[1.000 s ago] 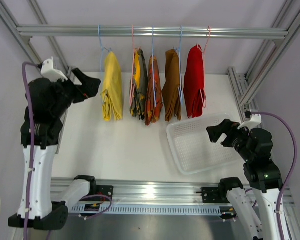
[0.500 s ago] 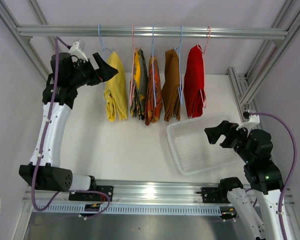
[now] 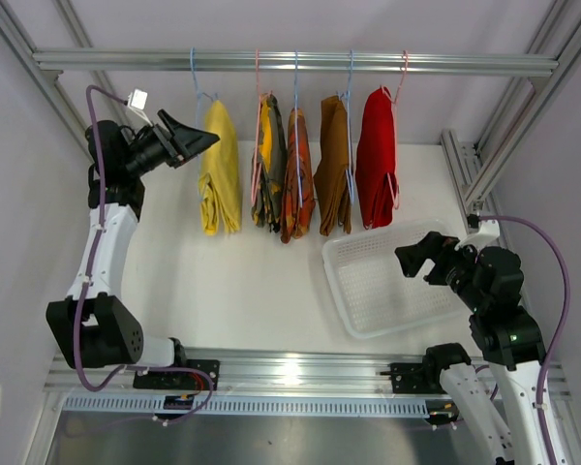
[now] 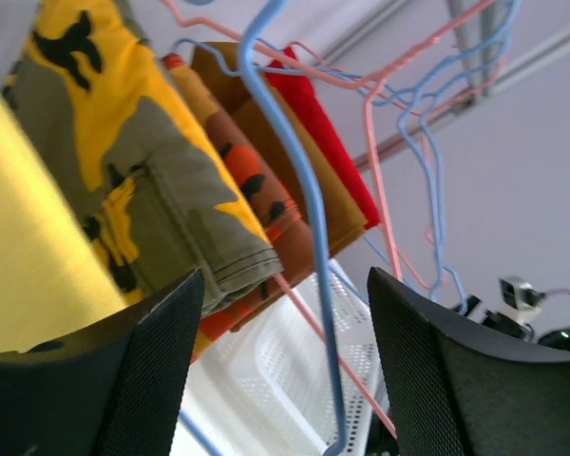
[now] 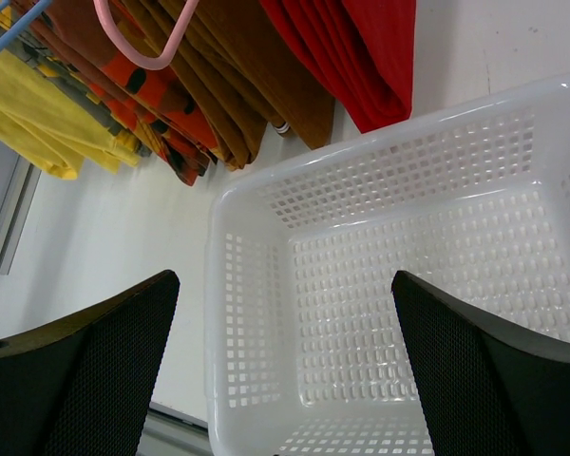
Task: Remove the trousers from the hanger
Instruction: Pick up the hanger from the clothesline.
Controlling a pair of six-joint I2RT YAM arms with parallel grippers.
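Grip on yellow trousers, over the far edge of the table: left claw gaping, empty; blue hanger between its fingers, cloth outside them. Right claw wide above basket.

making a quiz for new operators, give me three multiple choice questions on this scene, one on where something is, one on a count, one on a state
1. Where is the white basket?
A) leaning on the far wall
B) on the table, in front of the right gripper
C) on top of another basket

2. How many pairs of trousers hang from the rail?
A) three
B) five
C) seven

3. The right gripper is:
A) open, holding nothing
B) shut on a red pair
C) shut on a hanger

Answers:
1 B, the right wrist view looks straight into the basket lying on the table.
2 B, yellow, camouflage, orange patterned, brown and red.
3 A, its fingers stand wide apart with nothing gripped between them.
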